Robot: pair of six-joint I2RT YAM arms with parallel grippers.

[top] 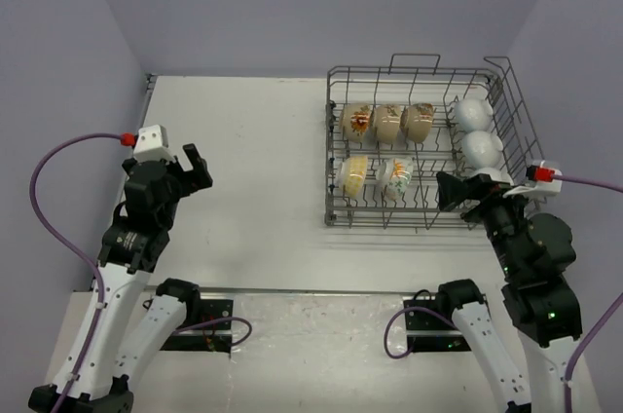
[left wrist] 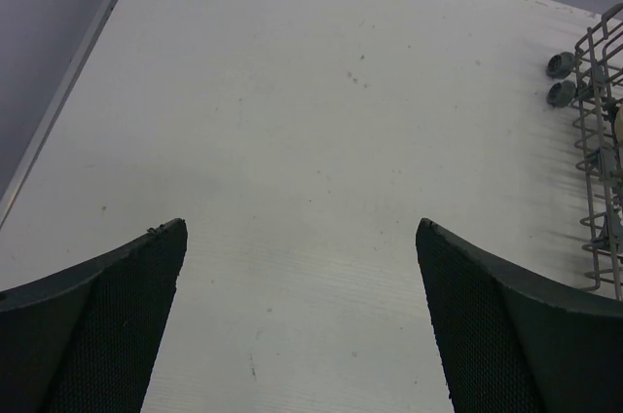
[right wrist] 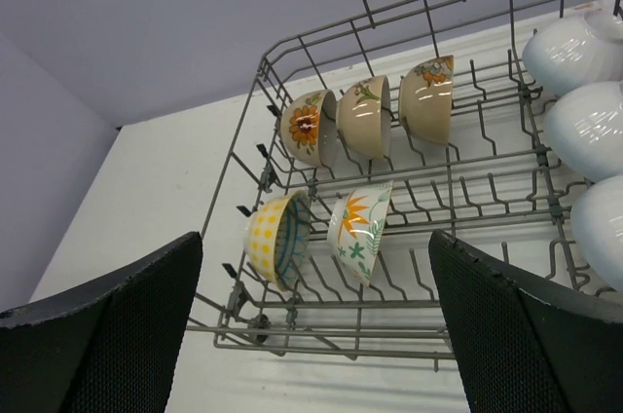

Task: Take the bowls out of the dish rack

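Observation:
The grey wire dish rack (top: 336,145) (right wrist: 321,320) stands at the right of the table with several bowls on edge between its tines. Three beige bowls (top: 389,123) (right wrist: 365,117) with orange marks fill the back row. A yellow dotted bowl (top: 353,175) (right wrist: 275,238) and a white floral bowl (top: 397,178) (right wrist: 360,230) stand in the front row. Plain white bowls (top: 478,132) (right wrist: 592,126) line the right side. My right gripper (top: 451,191) (right wrist: 316,236) hovers open at the rack's near right corner, empty. My left gripper (top: 194,168) (left wrist: 302,228) hangs open over bare table at the left.
The table (top: 253,160) is white, with purple walls behind and on both sides. In the left wrist view the rack's left edge and two small wheels (left wrist: 562,79) show at the far right. Purple cables (top: 54,165) loop beside each arm.

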